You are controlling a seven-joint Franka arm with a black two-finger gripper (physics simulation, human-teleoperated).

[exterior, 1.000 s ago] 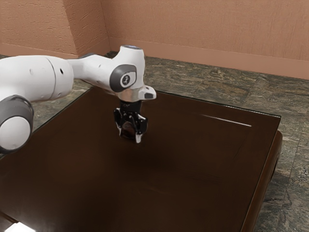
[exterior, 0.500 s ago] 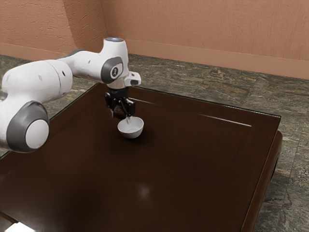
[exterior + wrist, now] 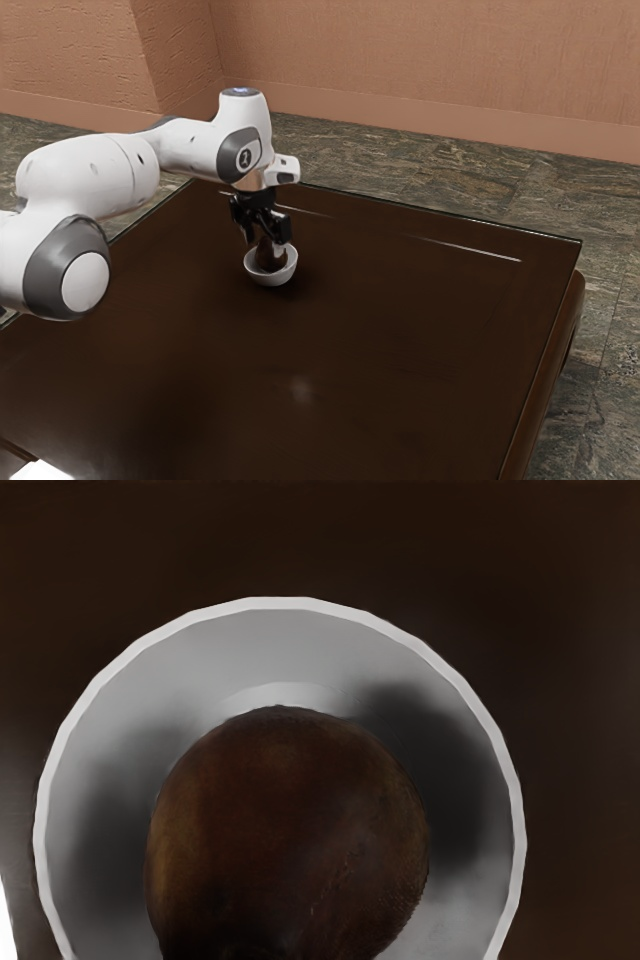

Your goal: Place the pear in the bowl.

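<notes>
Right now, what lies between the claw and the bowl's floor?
The pear, reaching from the claw down into the bowl; the exterior view shows it.

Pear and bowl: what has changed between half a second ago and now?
The pear and the pincer have moved toward the exterior view's right and slightly down it, bringing the pear over or into the bowl. I cannot tell whether it has been let go. The bowl stayed put.

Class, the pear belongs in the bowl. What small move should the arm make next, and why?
Probably make sure the hand has let go of the pear, before any lift: the pear's lower part is inside the rim of the bowl, and the hand is directly above.
</notes>
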